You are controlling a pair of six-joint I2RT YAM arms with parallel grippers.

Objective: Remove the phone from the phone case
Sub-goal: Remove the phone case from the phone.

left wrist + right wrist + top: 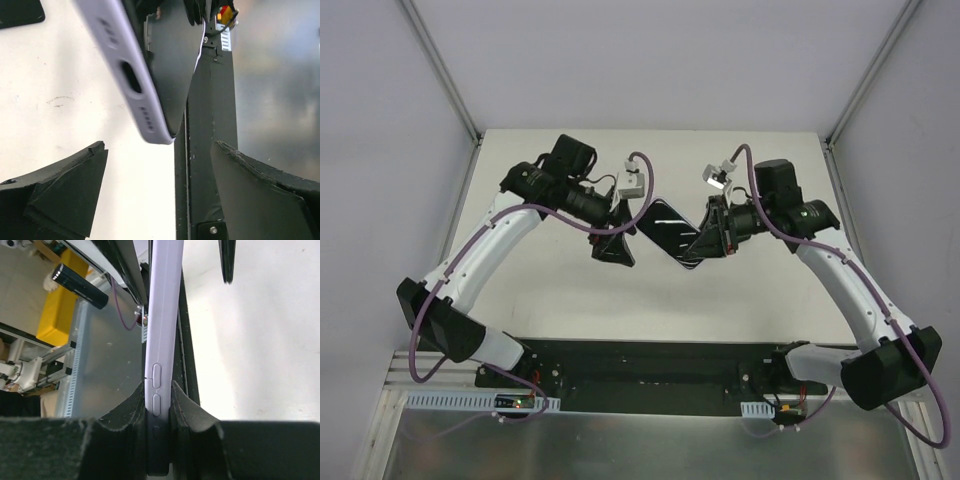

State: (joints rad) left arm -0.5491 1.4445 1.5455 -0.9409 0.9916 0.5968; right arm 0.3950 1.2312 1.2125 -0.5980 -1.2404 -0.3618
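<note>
A phone with a dark screen (pixel 667 230) sits in a lilac phone case (pixel 161 340) and is held in the air over the table between the two arms. My right gripper (pixel 708 240) is shut on the case's side edge; its fingers (pixel 192 410) clamp it at the side buttons. My left gripper (pixel 613 232) is open, its fingers (pixel 65 190) wide apart, just left of the phone's other end. The left wrist view shows the case's bottom edge (pixel 127 75) with the port, ahead of the open fingers and not touched by them.
The white table (pixel 540 310) lies below the phone. The black base rail (pixel 640 365) runs along the near edge, with a metal shelf (pixel 620 445) in front. Grey walls enclose the back and sides.
</note>
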